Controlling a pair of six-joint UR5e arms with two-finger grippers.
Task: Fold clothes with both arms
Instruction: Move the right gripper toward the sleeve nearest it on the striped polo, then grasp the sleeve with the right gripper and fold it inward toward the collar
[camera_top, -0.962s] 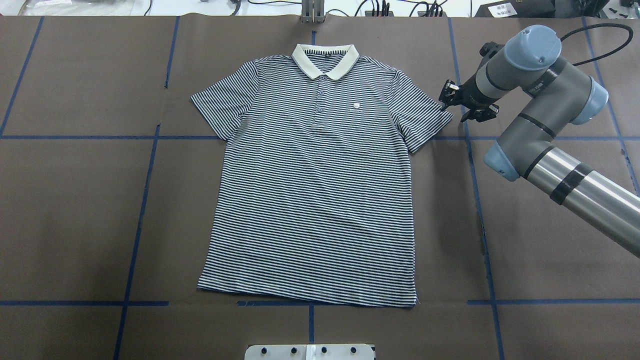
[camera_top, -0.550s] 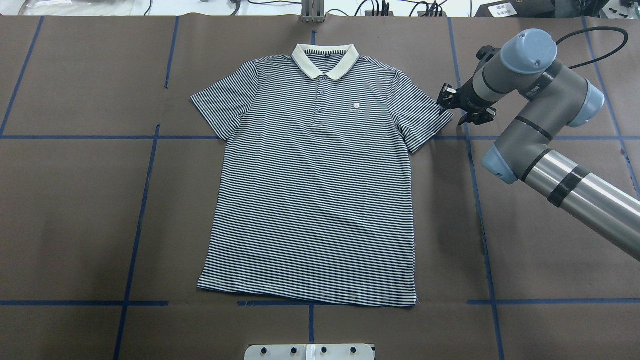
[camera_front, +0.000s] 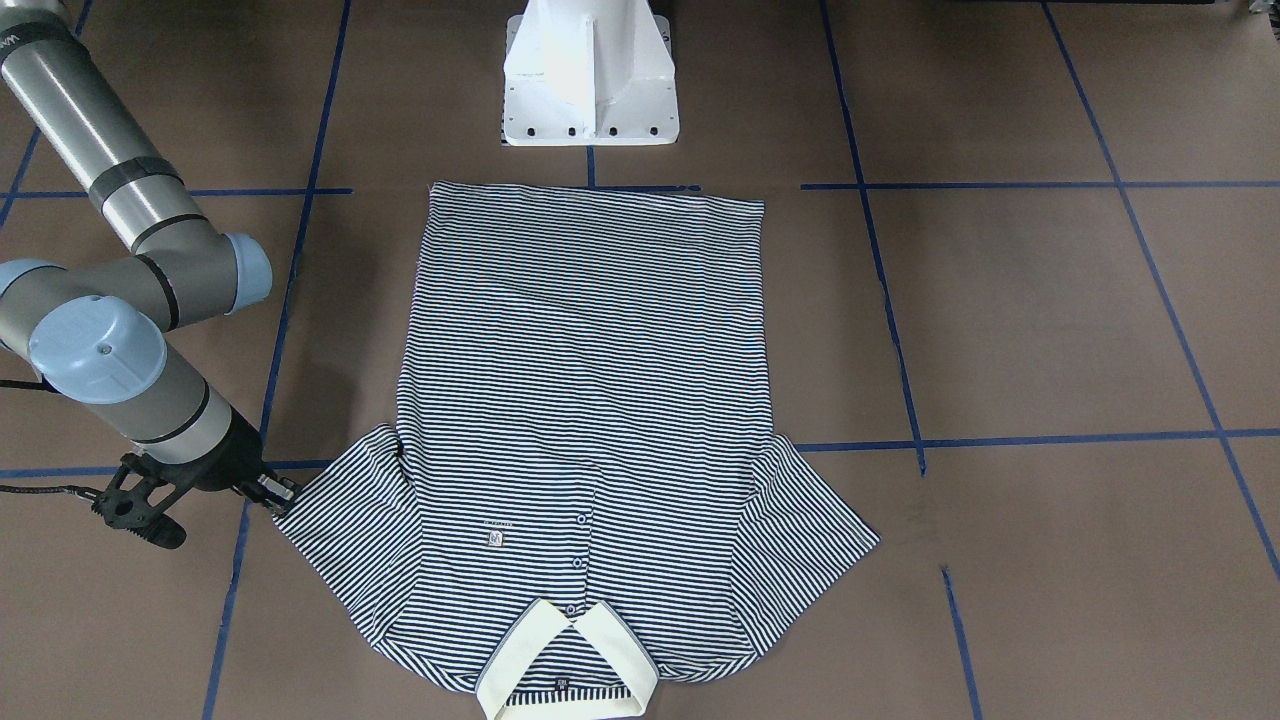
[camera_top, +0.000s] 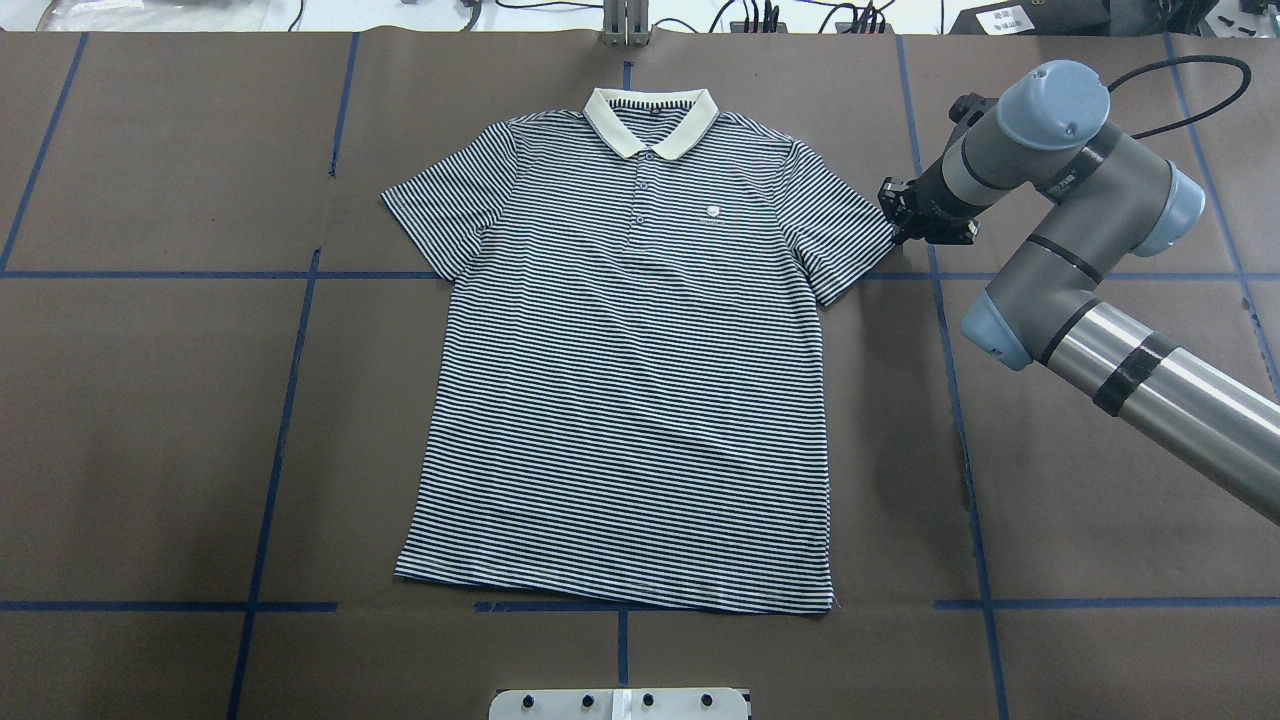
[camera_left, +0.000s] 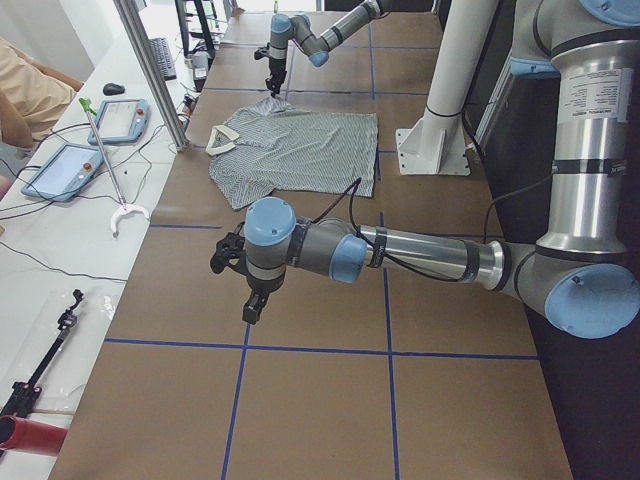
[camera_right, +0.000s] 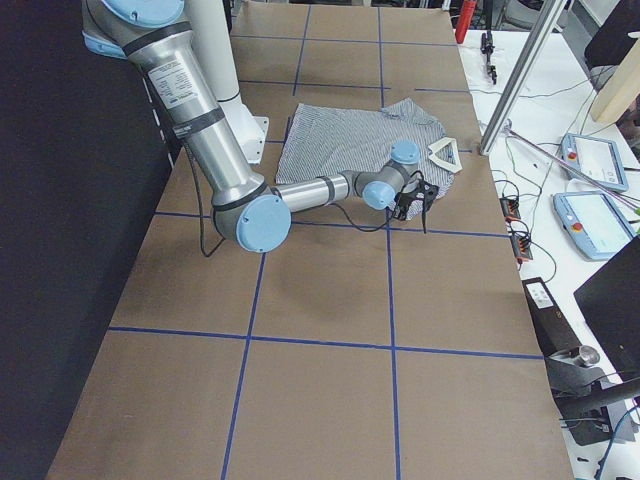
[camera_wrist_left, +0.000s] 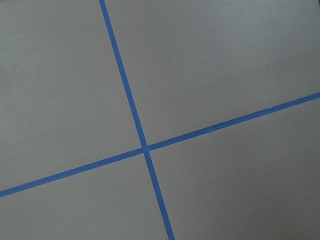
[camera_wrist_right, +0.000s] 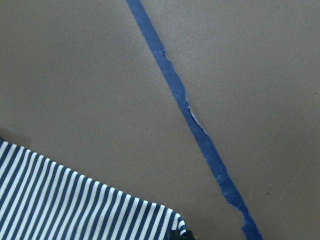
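The striped polo shirt (camera_top: 630, 380) lies flat and face up on the brown table, with its cream collar (camera_top: 651, 120) at the far side. It also shows in the front-facing view (camera_front: 590, 380). My right gripper (camera_top: 897, 222) is low at the outer hem of the shirt's sleeve (camera_top: 850, 230), its fingers drawn together on the sleeve corner (camera_wrist_right: 165, 220). It also shows in the front-facing view (camera_front: 280, 492). My left gripper (camera_left: 242, 290) shows only in the exterior left view, hanging over bare table far from the shirt; I cannot tell whether it is open or shut.
The white pedestal base (camera_front: 590, 75) stands at the shirt's hem side. Blue tape lines (camera_top: 960, 420) grid the table. Tablets and cables lie on the white desk (camera_left: 60, 170) beyond the far edge. A metal post (camera_top: 625, 25) stands behind the collar.
My right gripper moved in a little toward the sleeve and its fingers closed from a wide spread onto the sleeve's corner. The shirt otherwise lies as before.
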